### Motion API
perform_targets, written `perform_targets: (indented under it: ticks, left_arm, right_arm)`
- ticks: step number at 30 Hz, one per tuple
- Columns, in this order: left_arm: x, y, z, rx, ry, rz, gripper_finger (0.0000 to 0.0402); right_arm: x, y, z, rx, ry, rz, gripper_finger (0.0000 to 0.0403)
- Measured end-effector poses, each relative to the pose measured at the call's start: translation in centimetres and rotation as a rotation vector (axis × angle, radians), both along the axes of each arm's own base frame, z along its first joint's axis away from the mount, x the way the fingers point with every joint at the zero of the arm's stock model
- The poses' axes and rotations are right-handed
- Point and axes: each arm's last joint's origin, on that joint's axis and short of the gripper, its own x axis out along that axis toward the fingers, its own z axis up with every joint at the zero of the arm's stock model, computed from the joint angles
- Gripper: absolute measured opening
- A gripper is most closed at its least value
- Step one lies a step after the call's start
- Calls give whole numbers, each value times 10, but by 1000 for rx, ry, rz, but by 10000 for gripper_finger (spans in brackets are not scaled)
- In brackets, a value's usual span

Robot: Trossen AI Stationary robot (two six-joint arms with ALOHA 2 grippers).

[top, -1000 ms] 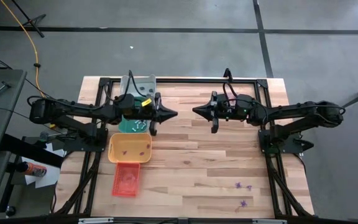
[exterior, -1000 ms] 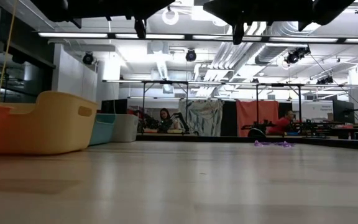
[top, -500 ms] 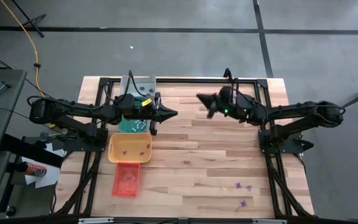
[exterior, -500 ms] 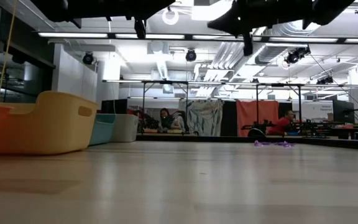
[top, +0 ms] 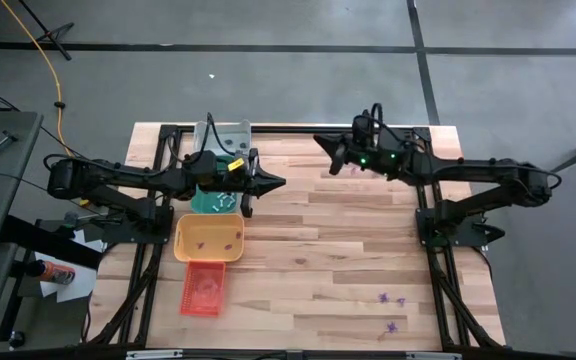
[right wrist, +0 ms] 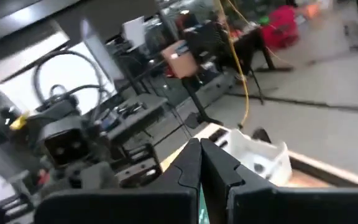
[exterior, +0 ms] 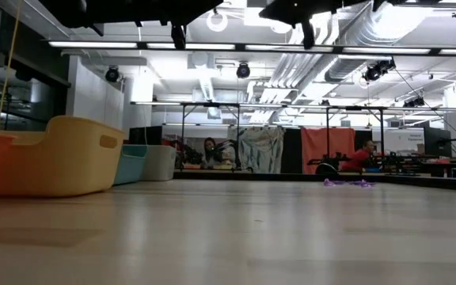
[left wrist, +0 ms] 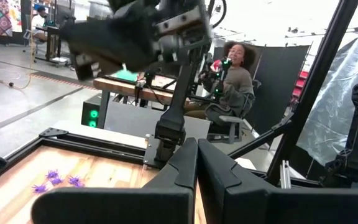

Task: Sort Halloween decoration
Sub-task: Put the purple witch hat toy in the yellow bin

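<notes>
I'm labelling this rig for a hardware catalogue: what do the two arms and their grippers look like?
Both arms are dark, nearly black, and jointed, with black cables looped along them. The left gripper ends in two slim, pointed dark fingers; a yellow tag sits near its wrist. The right gripper has the same tapered dark fingers, with small green lights glowing on its wrist.

My claw (right wrist: 200, 155) is pressed closed, the two dark fingers (right wrist: 188, 163) meeting along a thin seam, with nothing between them. Past the tips I see the other arm (right wrist: 67, 140), a dark blurred bulk with a looping cable above it. A whitish tray (right wrist: 263, 155) sits at the bench's (right wrist: 303, 174) far edge. Beyond lies grey floor (right wrist: 328, 81), a yellow cable (right wrist: 238, 56) and cluttered stands, too smeared to name.
</notes>
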Motion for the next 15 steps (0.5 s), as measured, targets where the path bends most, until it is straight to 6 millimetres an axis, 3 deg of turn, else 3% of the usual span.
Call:
perform_targets:
  ticks: [4, 7, 10, 15]
  left_arm:
    - [0, 0, 0, 0, 1, 0, 0]
    - [0, 0, 0, 0, 1, 0, 0]
    - [0, 0, 0, 0, 4, 0, 0]
    - [0, 0, -1, -1, 10, 0, 0]
  right_arm:
    - [0, -1, 13, 4, -40, -21, 0]
    - [-3, -9, 11, 31, 30, -141, 0]
    - [-9, -19, -7, 175, 151, -337, 0]
    - [-31, -42, -57, 569, 419, -583, 0]
